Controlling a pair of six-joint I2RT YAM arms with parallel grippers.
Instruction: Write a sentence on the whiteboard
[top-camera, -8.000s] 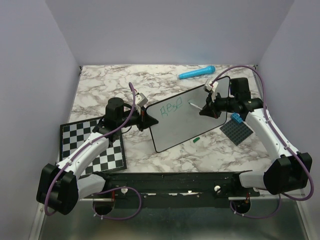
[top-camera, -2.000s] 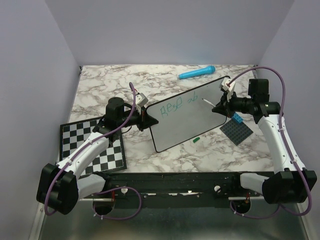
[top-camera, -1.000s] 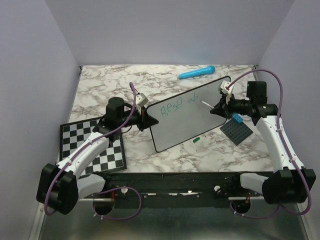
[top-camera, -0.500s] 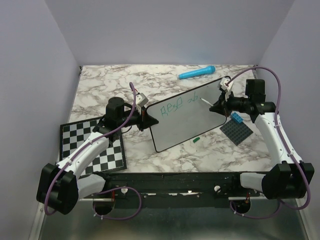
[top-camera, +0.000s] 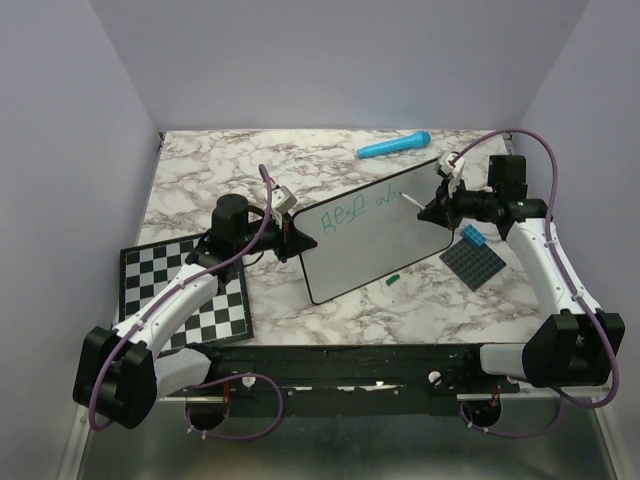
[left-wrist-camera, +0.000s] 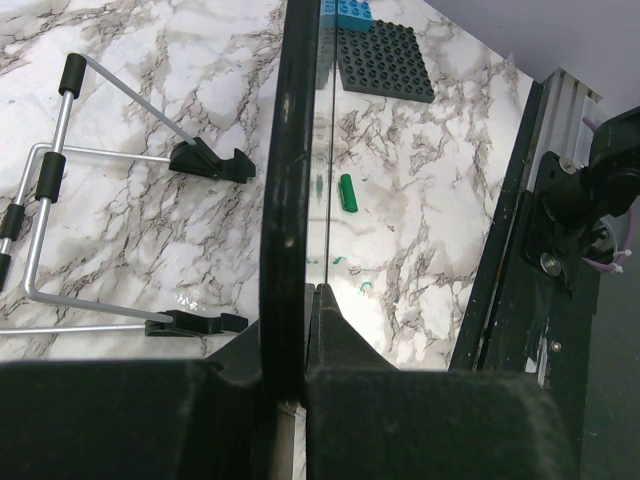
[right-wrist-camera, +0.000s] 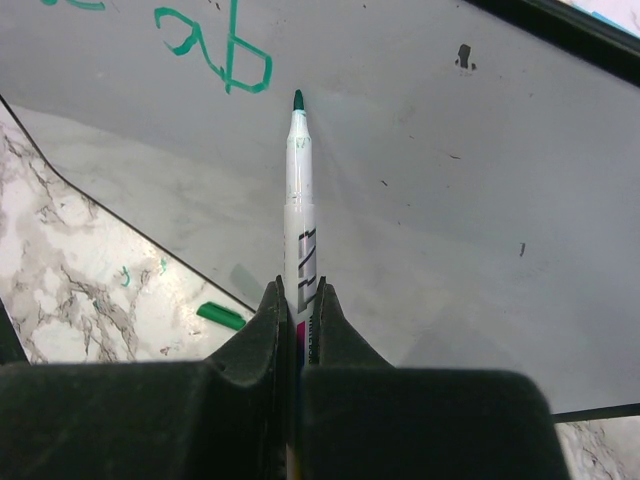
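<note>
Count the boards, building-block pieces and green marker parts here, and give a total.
Boards: 2 (whiteboard, checkerboard)
Block pieces: 2 (blue brick, black baseplate)
Marker parts: 2 (marker in right claw, loose cap)
Total: 6

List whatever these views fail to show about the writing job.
Green writing: too small to read in the top view; the right wrist view's top edge cuts off all but the last letters.
Marker tip: contact with the whiteboard is unclear from the right wrist view.
Left wrist view: the board stands edge-on, its face hidden.
</note>
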